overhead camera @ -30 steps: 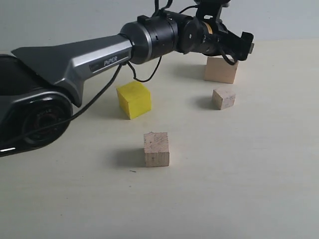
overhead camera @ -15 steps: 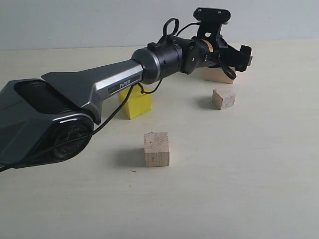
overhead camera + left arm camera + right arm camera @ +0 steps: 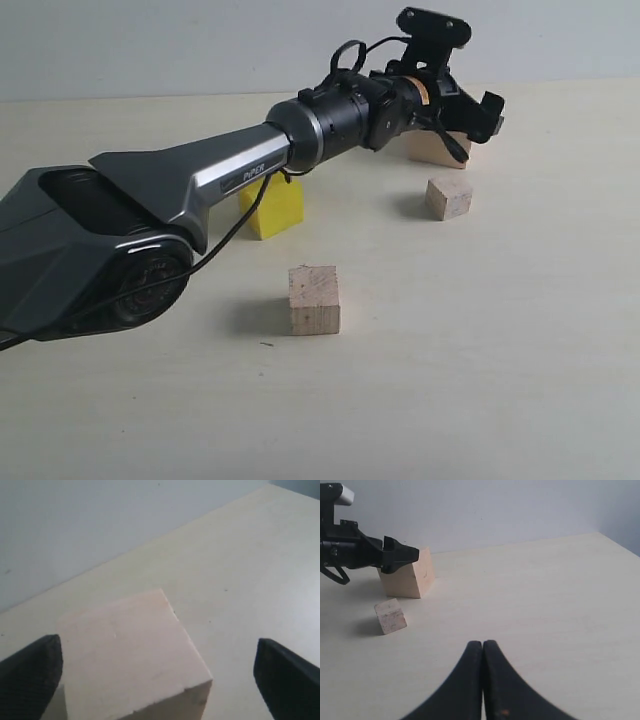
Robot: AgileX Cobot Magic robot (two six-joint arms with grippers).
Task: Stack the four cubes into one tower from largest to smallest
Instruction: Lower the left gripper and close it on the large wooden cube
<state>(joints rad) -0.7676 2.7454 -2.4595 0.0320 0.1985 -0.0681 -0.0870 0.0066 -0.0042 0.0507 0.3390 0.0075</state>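
Note:
The large pale wood cube (image 3: pixel 432 150) stands at the back right. My left gripper (image 3: pixel 478 112) hangs open over it. In the left wrist view the cube's top (image 3: pixel 125 645) lies between the two dark fingertips (image 3: pixel 31 675). One fingertip is close beside the cube, the other well apart from it. The yellow cube (image 3: pixel 277 211) sits behind the left arm, partly hidden. The small wood cube (image 3: pixel 449 196) lies in front of the large one, and the medium wood cube (image 3: pixel 314 298) stands nearer the front. My right gripper (image 3: pixel 483 646) is shut and holds nothing.
The left arm (image 3: pixel 210 180) stretches across the pale table (image 3: pixel 500 350) from the front left. The right wrist view shows the large cube (image 3: pixel 410 577), the small cube (image 3: pixel 390 616) and the left gripper (image 3: pixel 395 554) far ahead. A grey wall (image 3: pixel 200 40) bounds the back.
The left arm has dropped lower and now covers part of the yellow cube. Its gripper has stayed open over the large cube. The cubes have not moved.

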